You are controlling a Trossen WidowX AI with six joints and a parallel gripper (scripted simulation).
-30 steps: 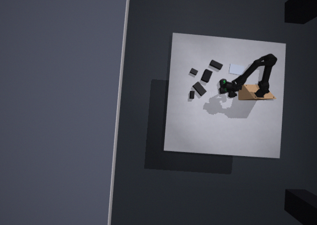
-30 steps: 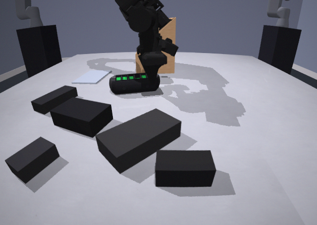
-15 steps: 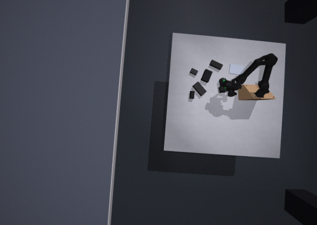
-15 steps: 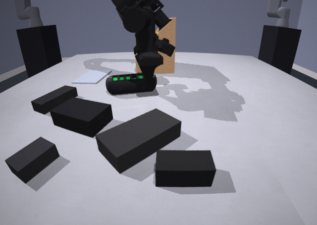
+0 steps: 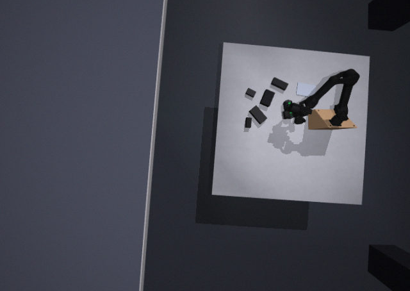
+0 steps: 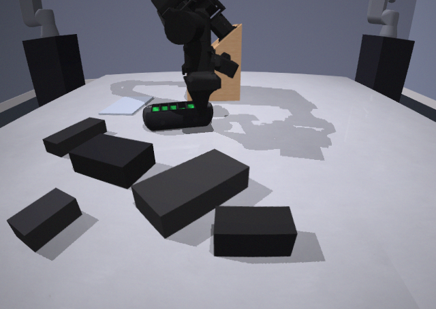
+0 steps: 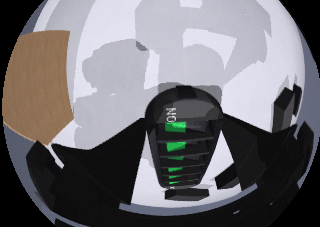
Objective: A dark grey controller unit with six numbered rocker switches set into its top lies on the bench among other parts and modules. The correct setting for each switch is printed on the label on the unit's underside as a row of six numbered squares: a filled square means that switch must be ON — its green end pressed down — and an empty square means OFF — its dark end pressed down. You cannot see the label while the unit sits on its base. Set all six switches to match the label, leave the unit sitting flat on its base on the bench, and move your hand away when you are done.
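1. Top: claw (image 5: pixel 287 109) (image 6: pixel 202 103) (image 7: pixel 184 121) well inside every bench (image 5: pixel 264 172) (image 6: pixel 351 200) (image 7: pixel 110 17) edge. Five dark blocks (image 5: pixel 257 115) (image 6: pixel 191 189) ahead, on the side away from the wooden wedge mount (image 5: pixel 318 119) (image 6: pixel 230 77) (image 7: pixel 37 82). Pale flat slab (image 5: pixel 305 89) (image 6: pixel 127 105) off to one side; wider stretch of bench on the opposite side, under arm shadow. Controller unit (image 5: pixel 286 109) (image 6: pixel 172 118) (image 7: pixel 184 137) at the claw, partly covered by it.

2. Exterior: blocks between claw and camera, nearest ones still apart from the unit. Wedge stands behind the claw. Unit dark, round-ended, switches upward, one end under the claw. Four bright green patches; a mostly dark rocker sits between two of them. Rocker nearest the claw hidden. Cannot tell whether the base bears flat on the bench.

3. Wrist: claw closed on the unit, one finger along each long side. White "ON" lettering near the closest end; green faces line up on the lettered side. Farther rockers too foreshortened to read. Underside label out of sight.
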